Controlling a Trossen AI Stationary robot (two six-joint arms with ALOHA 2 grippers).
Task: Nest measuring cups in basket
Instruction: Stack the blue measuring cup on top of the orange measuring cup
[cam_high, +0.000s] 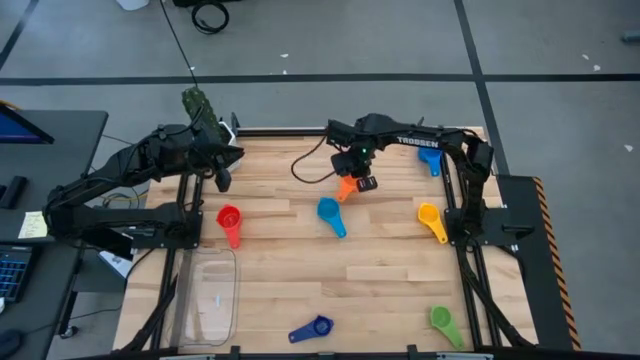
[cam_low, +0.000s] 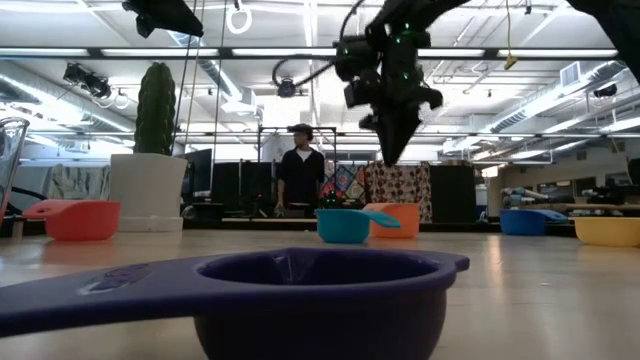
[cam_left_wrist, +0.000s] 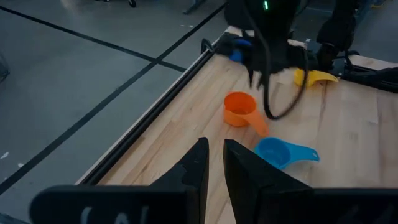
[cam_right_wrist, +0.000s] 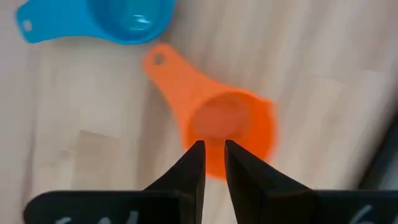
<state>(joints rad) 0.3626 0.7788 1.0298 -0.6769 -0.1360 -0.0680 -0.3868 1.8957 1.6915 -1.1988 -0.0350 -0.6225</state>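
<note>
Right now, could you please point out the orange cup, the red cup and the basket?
orange cup (cam_right_wrist: 230, 124): right wrist view, on its bowl.
red cup (cam_high: 229, 217): high view, on its bowl.
basket (cam_high: 181, 300): high view, on its left wall.

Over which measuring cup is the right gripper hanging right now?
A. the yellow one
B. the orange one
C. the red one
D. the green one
B: the high view shows the right gripper directly above the orange cup at the table's far side, and the right wrist view looks straight down into that cup past its own fingers.
</note>
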